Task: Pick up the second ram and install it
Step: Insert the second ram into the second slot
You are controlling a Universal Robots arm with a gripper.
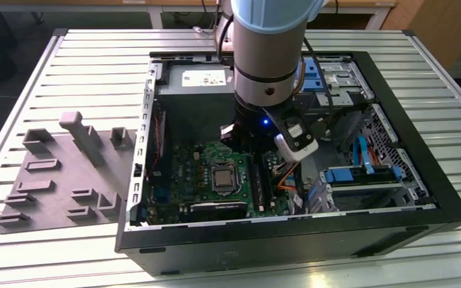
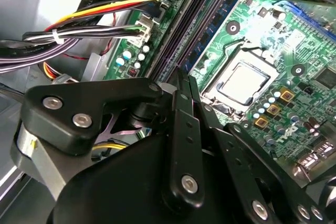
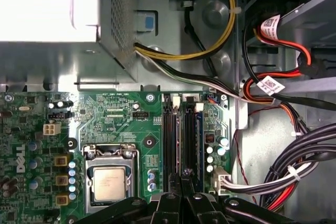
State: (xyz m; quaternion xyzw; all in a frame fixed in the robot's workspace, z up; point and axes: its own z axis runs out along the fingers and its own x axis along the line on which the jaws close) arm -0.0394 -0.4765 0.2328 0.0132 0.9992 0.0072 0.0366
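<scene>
Hanging inside the open computer case (image 1: 422, 180), the gripper (image 3: 185, 179) is seen with fingers closed together over the memory slots (image 3: 169, 140) of the green motherboard (image 3: 121, 114). The second ram (image 3: 198, 137) is seated in its slot, beside bundled cables (image 3: 294, 166) and the CPU socket (image 3: 109, 182).

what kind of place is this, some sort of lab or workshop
Probably a robotics lab or PC-assembly test bench: an opened computer case lies on a slatted aluminium table, a grey holder tray sits beside it, and the claw reaches over the green motherboard.
</scene>
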